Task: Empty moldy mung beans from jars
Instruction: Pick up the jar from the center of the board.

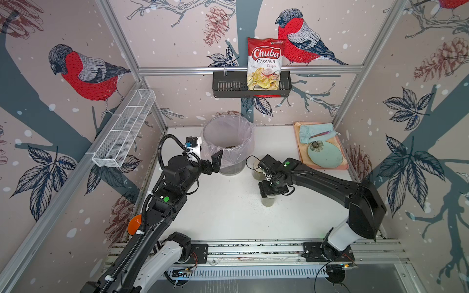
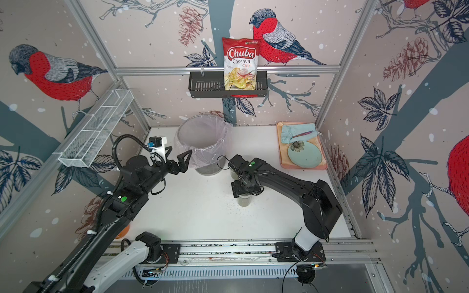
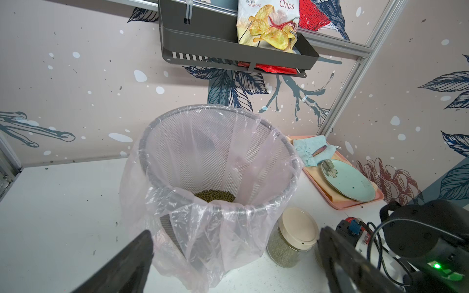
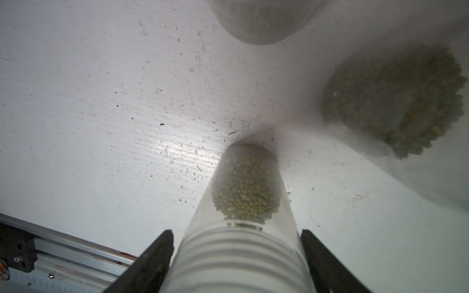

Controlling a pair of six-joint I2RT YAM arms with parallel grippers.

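Lidless jar (image 4: 241, 215) of mung beans (image 4: 243, 187) stands at middle of surface (image 1: 223, 218), right gripper (image 4: 236, 232) straddling threaded neck — whether jaws pinch yet, cannot tell; weak or off-centre hold on smooth wall could tip it, spilling beans short of far bin (image 3: 152, 132); left gripper (image 3: 236, 232) spread wide, empty, beside bin.

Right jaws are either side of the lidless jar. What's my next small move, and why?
Probably close the right gripper until its jaws clamp the lidless jar by its threaded neck. The right wrist view shows them flanking that neck with slim gaps, it seems; the jar, holding mung beans, stands on the table.
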